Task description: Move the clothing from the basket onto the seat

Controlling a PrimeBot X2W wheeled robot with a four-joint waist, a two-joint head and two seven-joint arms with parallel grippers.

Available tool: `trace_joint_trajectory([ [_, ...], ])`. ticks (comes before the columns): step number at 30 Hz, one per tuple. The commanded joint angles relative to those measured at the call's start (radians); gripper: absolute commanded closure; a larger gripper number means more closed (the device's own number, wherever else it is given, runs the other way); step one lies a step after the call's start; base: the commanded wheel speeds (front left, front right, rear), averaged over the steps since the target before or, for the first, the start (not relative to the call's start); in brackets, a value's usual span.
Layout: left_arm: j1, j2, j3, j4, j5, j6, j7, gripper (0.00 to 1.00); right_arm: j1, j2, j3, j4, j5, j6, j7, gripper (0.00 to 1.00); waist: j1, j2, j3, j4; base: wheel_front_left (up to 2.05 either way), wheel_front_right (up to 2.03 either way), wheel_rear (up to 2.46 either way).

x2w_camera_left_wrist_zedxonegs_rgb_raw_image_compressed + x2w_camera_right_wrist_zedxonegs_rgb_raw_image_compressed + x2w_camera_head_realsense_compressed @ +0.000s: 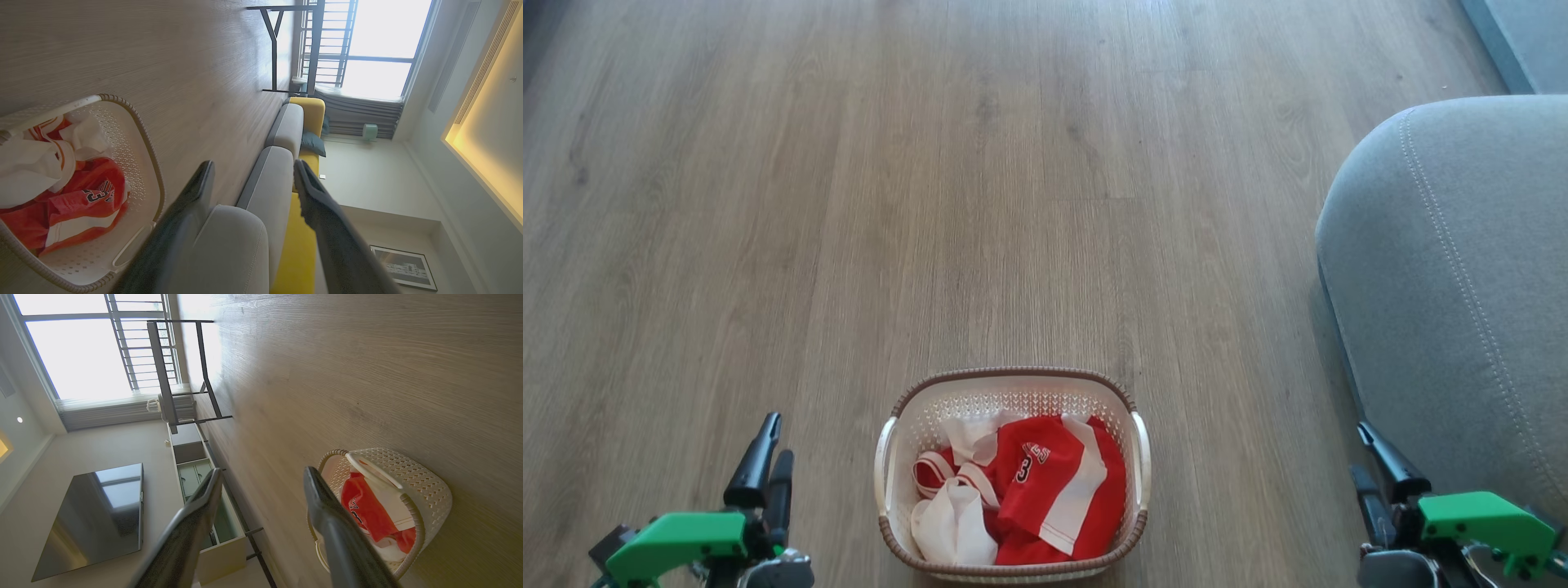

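The cream perforated basket (1013, 374) with a brown rim stands on the wood floor between my two arms. Inside it lies the clothing (1045, 482), red and white garments, with a red jersey bearing a dark 3 on top. The grey seat (1462, 286) with pale double stitching bulges in at the right. My left gripper (774, 441) is open and empty, left of the basket. My right gripper (1361, 449) is open and empty too, between the basket and the seat. In the left wrist view, the left gripper (253, 165) points past the basket (151, 151) and clothing (81, 200) toward the seat (241, 245). In the right wrist view, the right gripper (263, 471) points beside the basket (425, 486) and clothing (363, 506).
Wood-plank floor (972, 204) stretches ahead of the basket. A sofa with yellow backing (302, 241) runs along one wall. A black metal-framed table (282, 45) stands by the window. A dark TV (94, 514) and a low cabinet (196, 473) line the opposite wall.
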Motion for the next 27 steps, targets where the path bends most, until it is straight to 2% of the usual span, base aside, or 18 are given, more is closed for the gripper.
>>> trace_joint_trajectory([
  [1, -0.053, 0.004, -0.005, -0.029, 0.011, -0.001, -0.012, 0.0, -0.055, -0.009, 0.007, -0.033, -0.013, 0.001, -0.01, 0.0, 0.0, 0.0, 0.0, 0.0, 0.0, 0.0, 0.0],
  [14, -0.091, 0.009, -0.014, -0.022, 0.107, -0.002, -0.051, 0.0, -0.102, -0.04, 0.072, -0.027, -0.066, 0.001, -0.058, 0.0, 0.0, 0.0, 0.002, -0.001, 0.0, 0.0, 0.0],
  [27, -0.122, 0.007, -0.005, -0.009, 0.31, -0.002, -0.093, 0.0, -0.144, -0.056, 0.107, -0.013, -0.229, 0.002, -0.099, 0.0, 0.0, 0.0, 0.0, -0.001, 0.0, 0.0, 0.0],
])
